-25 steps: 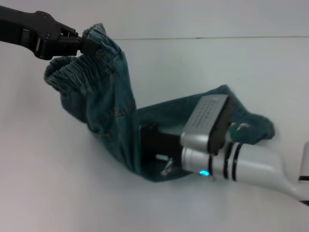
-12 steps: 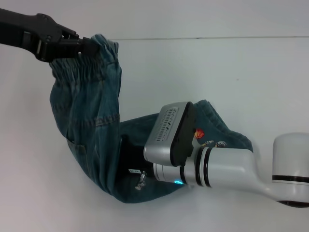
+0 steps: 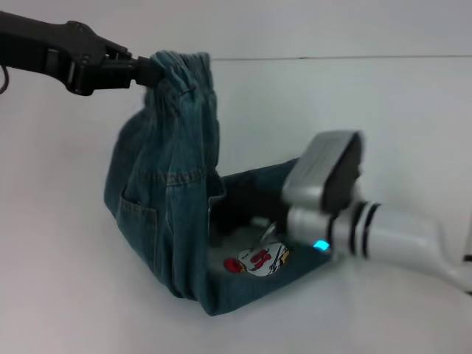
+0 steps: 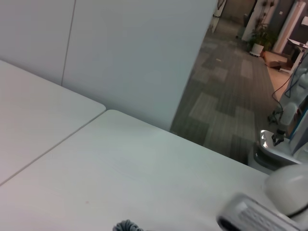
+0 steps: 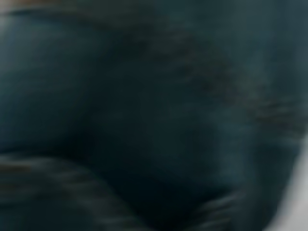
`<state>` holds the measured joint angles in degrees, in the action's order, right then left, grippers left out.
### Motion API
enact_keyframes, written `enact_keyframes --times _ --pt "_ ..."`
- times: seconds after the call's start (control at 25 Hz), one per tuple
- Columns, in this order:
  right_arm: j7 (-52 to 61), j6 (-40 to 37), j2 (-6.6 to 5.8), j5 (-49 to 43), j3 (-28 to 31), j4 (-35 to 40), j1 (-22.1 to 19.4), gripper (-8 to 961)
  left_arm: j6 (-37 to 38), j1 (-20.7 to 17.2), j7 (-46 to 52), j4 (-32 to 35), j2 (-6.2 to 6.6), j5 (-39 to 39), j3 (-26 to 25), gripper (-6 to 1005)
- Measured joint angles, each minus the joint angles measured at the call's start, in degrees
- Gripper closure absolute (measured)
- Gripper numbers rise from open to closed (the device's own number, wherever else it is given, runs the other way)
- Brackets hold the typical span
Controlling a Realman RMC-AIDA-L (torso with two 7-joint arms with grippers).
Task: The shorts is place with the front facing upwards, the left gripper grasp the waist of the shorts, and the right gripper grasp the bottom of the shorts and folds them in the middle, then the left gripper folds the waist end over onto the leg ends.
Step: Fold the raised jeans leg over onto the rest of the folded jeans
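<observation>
The black left gripper (image 3: pixel 144 71) was clamped on the ruffled waist of the shorts (image 3: pixel 181 68), holding it raised. The blue-green faded denim shorts (image 3: pixel 166 199) hung down to the white table (image 3: pixel 383 118). The right gripper was buried in the lower folds, so I cannot tell its state.

The left gripper (image 3: pixel 144 71) is raised with jaws clamped; the right gripper (image 3: pixel 254 221) reaches in low, jaws hidden.

Dark blue-green denim of the shorts (image 5: pixel 144 110) fills nearly the whole right wrist view, too blurred to make out stitching or print. Soft folds and darker creases run across the cloth. Beside the denim, at one corner, a pale sliver of the table (image 5: pixel 297 202) shows past the fabric's edge.
</observation>
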<state>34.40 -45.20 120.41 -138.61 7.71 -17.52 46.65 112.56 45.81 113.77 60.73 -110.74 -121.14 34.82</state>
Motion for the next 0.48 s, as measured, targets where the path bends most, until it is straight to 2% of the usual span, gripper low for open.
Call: enact_keyframes --times 0.16,0.24,0.4,0.48 --pt "3.8 -3.2 -0.21 0.0 4.3 7.5 -1.0 945 -0.9 0.1 -0.3 0.0 -1.1 0.0 0.3 960" --pt "5.8 -6.0 -0.37 0.1 7.6 11.8 -1.4 943 -1.9 0.1 -0.6 0.0 -2.09 0.0 0.5 954" --pt "7.7 -10.5 -0.85 0.2 15.7 17.2 -2.0 938 -5.1 0.1 -2.4 -0.2 -5.13 0.0 1.3 941" --pt "8.1 -12.2 -1.08 0.7 19.9 19.3 -2.2 936 -7.4 -0.1 -3.5 -1.0 -7.16 0.0 2.8 935"
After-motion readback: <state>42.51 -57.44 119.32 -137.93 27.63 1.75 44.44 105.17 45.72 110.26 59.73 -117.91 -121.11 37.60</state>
